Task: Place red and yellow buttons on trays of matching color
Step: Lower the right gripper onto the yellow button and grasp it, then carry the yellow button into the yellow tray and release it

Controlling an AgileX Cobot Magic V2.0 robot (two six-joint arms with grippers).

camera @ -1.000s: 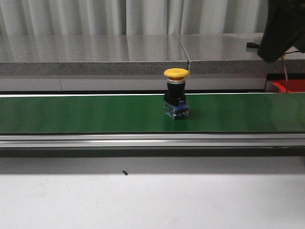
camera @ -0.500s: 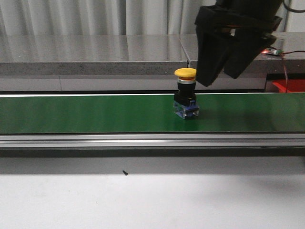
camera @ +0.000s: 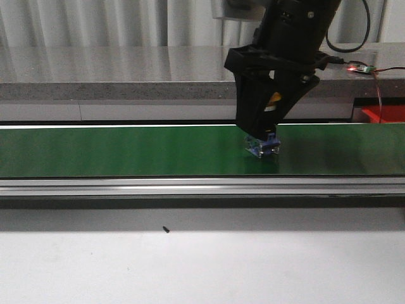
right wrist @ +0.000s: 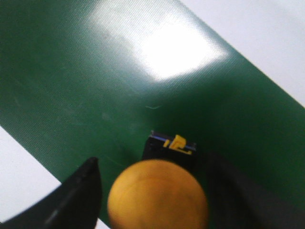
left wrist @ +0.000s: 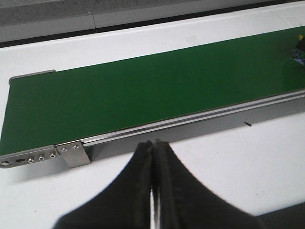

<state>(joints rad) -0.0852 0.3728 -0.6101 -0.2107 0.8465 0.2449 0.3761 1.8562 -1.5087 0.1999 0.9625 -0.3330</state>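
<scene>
Yellow button [right wrist: 157, 194] — upright on green belt [camera: 126, 151], rigid, light, top-heavy with smooth domed cap; right gripper [right wrist: 152, 191] spread wide astride it, gripping nothing — best pinched at the dark body below the cap; left gripper [left wrist: 153, 157] closed, empty.

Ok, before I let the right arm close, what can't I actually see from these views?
- Yellow button: in the front view the right gripper covers most of its cap and body; the blue base and a sliver of the cap show.
- Red tray: cut off by the front view's right edge.
- Yellow tray: in no view.
- Right fingers: blurred in the right wrist view, so contact with the button cannot be judged.
</scene>
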